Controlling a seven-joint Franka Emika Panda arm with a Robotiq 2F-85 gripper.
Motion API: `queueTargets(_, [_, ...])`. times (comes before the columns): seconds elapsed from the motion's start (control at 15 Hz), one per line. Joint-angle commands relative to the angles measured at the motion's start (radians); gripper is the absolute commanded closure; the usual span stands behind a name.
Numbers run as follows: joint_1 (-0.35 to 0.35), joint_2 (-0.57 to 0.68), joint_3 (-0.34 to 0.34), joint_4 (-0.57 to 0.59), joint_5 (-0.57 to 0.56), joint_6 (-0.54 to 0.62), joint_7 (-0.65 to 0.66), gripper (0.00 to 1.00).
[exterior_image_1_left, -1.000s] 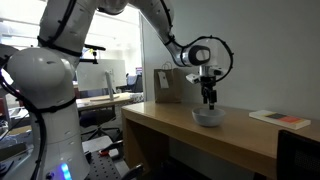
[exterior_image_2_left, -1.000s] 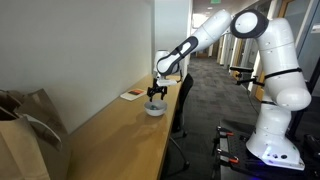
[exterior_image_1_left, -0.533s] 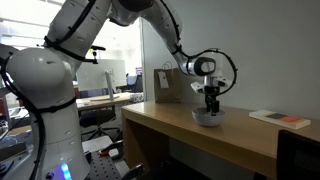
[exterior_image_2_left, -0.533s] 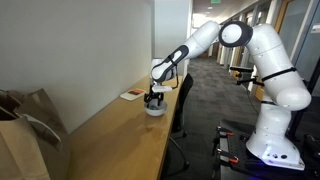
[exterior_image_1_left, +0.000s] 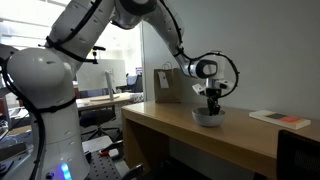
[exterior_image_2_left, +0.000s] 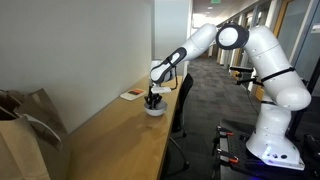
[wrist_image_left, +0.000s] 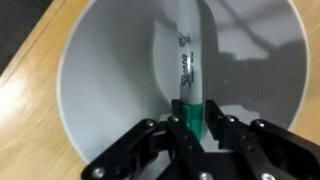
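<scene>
In the wrist view, the black gripper (wrist_image_left: 192, 128) is clamping narrow jaws on the green cap end of a marker (wrist_image_left: 187, 60). Its matte, angular fingers (wrist_image_left: 160, 135) are pressing the cap from both sides at 6 o'clock in the frame. The marker, a slim white barrel with dark printed lettering, is lying inside a smooth, round, pale-grey bowl (wrist_image_left: 95, 70). It is running from 6 toward 12 o'clock up the curved wall. Past the bowl's rim, from 9 to 11 o'clock, a light wood-grain table (wrist_image_left: 25, 45) is showing. In both exterior views the white arm is bending down from above, with the gripper dipping into the bowl. In an exterior view, a flat red-patched book (exterior_image_1_left: 280, 118) is lying at 3 o'clock from the bowl, well apart. In an exterior view, a crumpled brown paper bag (exterior_image_2_left: 25, 130) is standing at 7 o'clock, with bare tabletop stretching between it and the bowl, which is sitting nearer the table's open edge than the wall.
</scene>
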Motion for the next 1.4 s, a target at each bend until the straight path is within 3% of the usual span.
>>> queueTargets(0.0, [0.007,0.005,-0.015,0.013,0.025,-0.031,-0.011,0.98])
queueTargets(0.13, [0.009,-0.009,-0.015,0.003,0.021,-0.030,-0.018,0.94])
queueTargets(0.53, [0.061,-0.118,-0.049,-0.051,-0.062,-0.030,-0.010,0.94])
queueTargets(0.8, [0.061,-0.227,-0.072,-0.099,-0.157,-0.065,-0.068,0.94])
queueTargets(1.07, [0.015,-0.288,-0.095,-0.146,-0.228,-0.039,-0.203,0.94])
queueTargets(1.33, [-0.043,-0.264,-0.112,-0.136,-0.242,-0.009,-0.322,0.94])
